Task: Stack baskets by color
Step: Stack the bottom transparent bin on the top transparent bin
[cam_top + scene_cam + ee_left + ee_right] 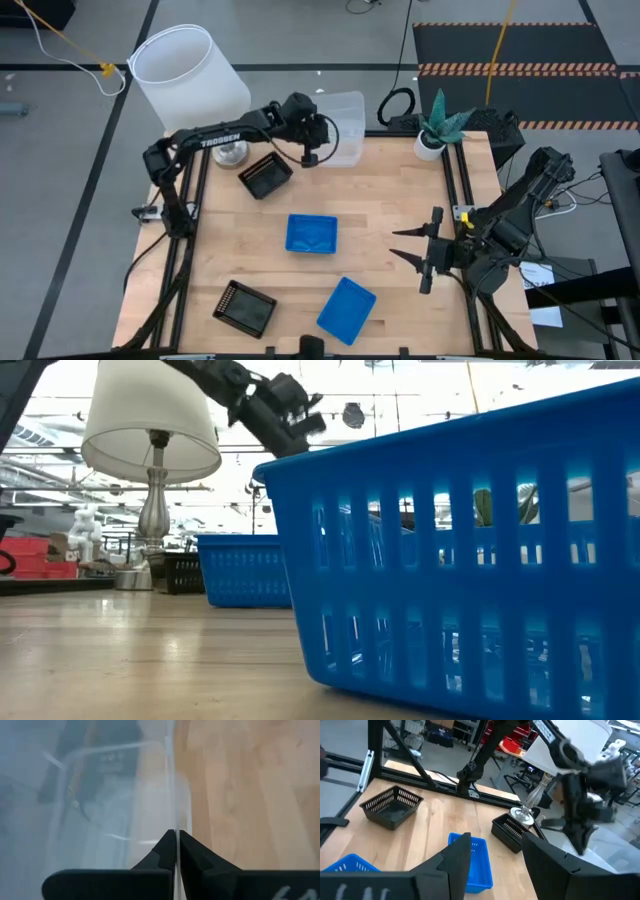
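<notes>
My left gripper (312, 156) is at the table's far edge, shut on a clear basket (342, 138). It stands high above the table in the low view (288, 408). One black basket (266, 177) sits just left of it, and another (244, 307) is near the front left. Two blue baskets rest on their bottoms, one at mid-table (311, 233) and one near the front edge (346, 309). My right gripper (393, 244) hovers open at the table's right side, pointing left, with nothing between its fingers (496, 842). My left gripper pinches the clear basket's thin side wall (175, 815), the wall toward the table's front, with one finger inside and one outside. The fingers come slanting down from the table's left. The basket juts past the far edge; whether its bottom touches the table I cannot tell.
A lamp with a white shade (188, 66) and metal foot (230, 153) stands at the far left corner, beside the black basket. A potted plant (438, 125) stands at the far right corner. Bare wood lies between the mid-table blue basket and my right gripper.
</notes>
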Motion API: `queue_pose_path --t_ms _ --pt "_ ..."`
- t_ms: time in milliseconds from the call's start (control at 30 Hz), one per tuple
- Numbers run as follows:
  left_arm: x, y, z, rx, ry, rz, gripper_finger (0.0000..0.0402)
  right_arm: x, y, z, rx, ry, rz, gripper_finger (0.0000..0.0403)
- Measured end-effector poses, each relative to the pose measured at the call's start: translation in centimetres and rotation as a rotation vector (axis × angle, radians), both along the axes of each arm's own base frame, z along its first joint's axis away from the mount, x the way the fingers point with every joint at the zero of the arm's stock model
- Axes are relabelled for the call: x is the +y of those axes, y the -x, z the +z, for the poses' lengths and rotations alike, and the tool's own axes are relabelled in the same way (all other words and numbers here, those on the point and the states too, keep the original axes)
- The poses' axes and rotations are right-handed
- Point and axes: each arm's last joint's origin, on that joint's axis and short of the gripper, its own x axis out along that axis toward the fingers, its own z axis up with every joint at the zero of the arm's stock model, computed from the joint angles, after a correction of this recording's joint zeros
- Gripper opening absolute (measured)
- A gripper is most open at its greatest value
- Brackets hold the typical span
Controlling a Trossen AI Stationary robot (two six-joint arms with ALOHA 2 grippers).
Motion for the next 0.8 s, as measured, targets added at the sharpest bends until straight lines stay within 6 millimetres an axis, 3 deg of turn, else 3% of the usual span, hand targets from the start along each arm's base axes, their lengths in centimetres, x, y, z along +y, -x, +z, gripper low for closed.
queue_pose_path --t_ms 167,533,800 --pt "1.2 0.0 -1.9 0.054 0.041 0.012 0.0005 0.0 0.0 0.0 0.008 0.032 0.008 0.0169" --pt "1.5 -0.9 -4.2 0.094 0.067 -0.004 0.0008 0.0 0.0 0.0 0.011 0.051 0.013 0.0169" --pt "1.6 -1.0 -4.5 0.102 0.069 -0.004 0.0024 0.0 0.0 0.1 0.007 0.049 0.014 0.0169"
